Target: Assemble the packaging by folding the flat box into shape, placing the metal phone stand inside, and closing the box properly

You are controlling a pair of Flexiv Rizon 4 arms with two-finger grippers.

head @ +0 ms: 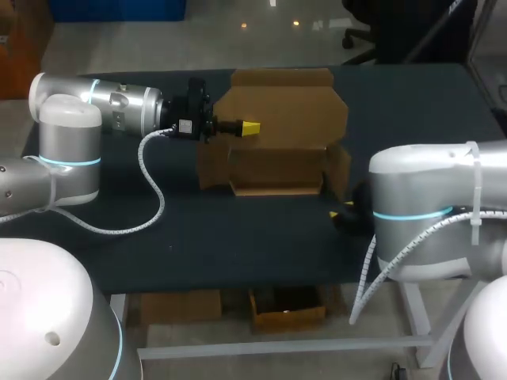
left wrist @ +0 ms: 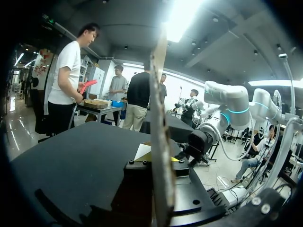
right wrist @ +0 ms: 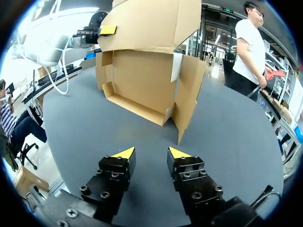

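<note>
At the lower right of the head view the right arm [head: 428, 206] bends low over the near edge of the table [head: 198, 229]. Its thick silver link with a thin blue ring hides most of its claw. In its own wrist view the right gripper [right wrist: 151, 153] hangs just above the dark, matte table top. Its two black finger blocks stand apart and there is nothing between the pointed yellow fingertips [right wrist: 124, 152]. They point at the box and do not touch it.

The cardboard box [head: 277, 158] stands in the middle of the table, a little ahead of this claw. It is brown corrugated board, half folded. It has a shallow tray with a low front wall, and a side flap [head: 339, 170] sticks out at each end. The back wall is upright. Above it the big lid panel [right wrist: 151, 21] is raised, with cut corners and a narrow tuck flap on its far edge.

From the upper left of the head view the left arm [head: 127, 103] lies stretched out level towards the right. It is smooth silver metal with a black wrist, and a white coiled cable [head: 154, 190] hangs down from it in a loop. The left gripper [head: 250, 127] is pressed onto the left edge of the lid panel. In its own wrist view the board runs edge-on between the two black finger blocks, so it is pinching the box lid.
</note>
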